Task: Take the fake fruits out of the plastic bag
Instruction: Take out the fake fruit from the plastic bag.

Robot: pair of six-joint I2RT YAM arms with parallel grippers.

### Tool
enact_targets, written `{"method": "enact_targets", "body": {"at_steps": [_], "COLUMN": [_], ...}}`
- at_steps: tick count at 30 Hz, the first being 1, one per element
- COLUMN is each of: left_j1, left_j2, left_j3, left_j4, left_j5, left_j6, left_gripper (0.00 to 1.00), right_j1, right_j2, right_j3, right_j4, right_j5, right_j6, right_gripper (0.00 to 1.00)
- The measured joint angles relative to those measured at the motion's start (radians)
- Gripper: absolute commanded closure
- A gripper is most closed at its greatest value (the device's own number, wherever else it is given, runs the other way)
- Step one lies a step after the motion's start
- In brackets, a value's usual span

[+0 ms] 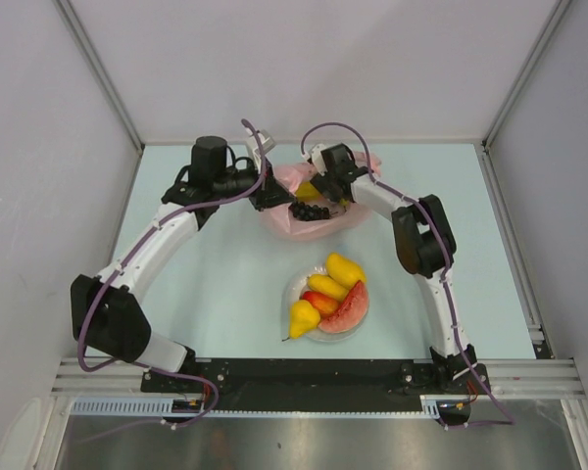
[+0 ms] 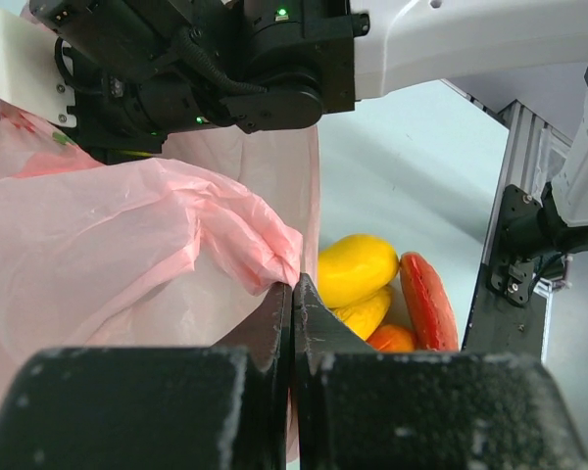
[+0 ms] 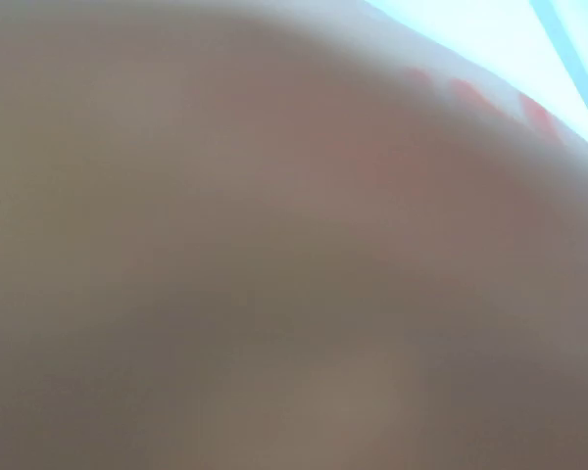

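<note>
The pink plastic bag (image 1: 318,227) lies at the table's far middle. My left gripper (image 1: 279,203) is at its left rim; in the left wrist view its jaws (image 2: 293,284) are shut on a fold of the bag (image 2: 127,255). My right gripper (image 1: 325,201) reaches into the bag's mouth from the right; its fingers are hidden. The right wrist view is filled with blurred pink plastic (image 3: 274,245). A dark bumpy shape (image 1: 312,211) and a yellow piece (image 1: 306,189) show inside the bag. Several fruits lie on a plate: yellow mango (image 1: 345,267), watermelon slice (image 1: 345,310), yellow pear (image 1: 302,318).
The small white plate (image 1: 292,294) stands at the table's near middle, in front of the bag. Its mango and watermelon slice also show in the left wrist view. The right arm's wrist (image 2: 225,59) hangs close above the bag.
</note>
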Motion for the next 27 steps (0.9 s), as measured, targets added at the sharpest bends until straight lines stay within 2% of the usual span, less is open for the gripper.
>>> {"method": "enact_targets", "body": {"at_steps": [1, 4, 6, 10, 15, 22, 27], "left_j1": [-0.002, -0.004, -0.004, -0.006, -0.008, -0.01, -0.013], "left_j2": [0.0, 0.001, 0.001, 0.004, 0.022, 0.077, 0.092], "left_j3": [-0.003, -0.004, -0.004, -0.004, -0.003, 0.019, 0.046], "left_j4": [0.0, 0.002, 0.004, 0.008, 0.026, 0.058, 0.076], "left_j5": [0.0, -0.002, -0.003, -0.003, -0.01, -0.018, -0.019], "left_j6": [0.0, -0.001, -0.001, -0.002, -0.027, -0.082, -0.116], "left_gripper": [1.0, 1.0, 1.0, 1.0, 1.0, 1.0, 1.0], "right_j1": [0.0, -0.002, -0.008, -0.02, -0.027, -0.029, -0.022], "right_j2": [0.004, 0.004, -0.002, -0.073, -0.335, -0.675, -0.806], "right_j3": [-0.003, -0.006, -0.014, -0.098, -0.336, -0.435, -0.487], "right_j4": [0.003, 0.008, 0.014, 0.024, 0.001, -0.023, -0.087], "right_j5": [0.011, 0.016, -0.002, -0.093, -0.273, -0.445, -0.585], "right_j6": [-0.005, -0.021, -0.03, -0.042, -0.097, -0.133, -0.201], "right_gripper": [0.45, 0.63, 0.69, 0.71, 0.71, 0.69, 0.69]}}
